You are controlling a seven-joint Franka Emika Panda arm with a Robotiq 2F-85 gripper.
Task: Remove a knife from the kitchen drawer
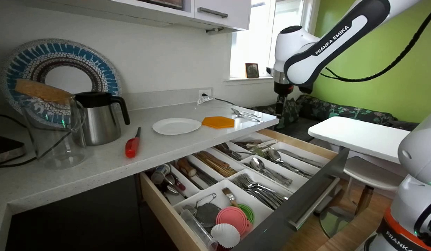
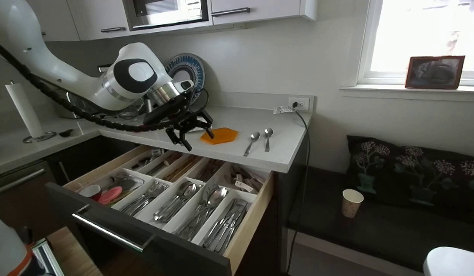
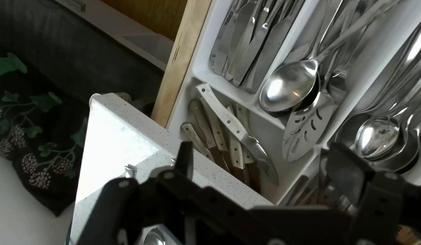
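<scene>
The kitchen drawer (image 1: 295,202) is pulled open, its dark front panel also showing in an exterior view (image 2: 145,239). Its white tray holds several silvery table knives in an end compartment, seen in an exterior view (image 2: 227,226) and the wrist view (image 3: 253,44). Behind them, a compartment holds pale-handled knives; a serrated knife (image 3: 231,122) lies across the top. Their blades are partly hidden under the counter edge. My gripper (image 3: 263,151) is open and empty, fingers wide apart, above the drawer's back and the counter edge. It shows in both exterior views (image 2: 200,142) (image 1: 280,109).
The counter (image 1: 145,164) overhangs the drawer's back; its edge (image 3: 217,178) lies below my fingers. On it are an orange mat (image 2: 221,135), two spoons (image 2: 252,142), a white plate (image 1: 176,126), a red lighter (image 1: 132,146) and a steel jug (image 1: 101,123). Forks (image 1: 259,190) and large spoons (image 3: 292,85) fill neighbouring compartments.
</scene>
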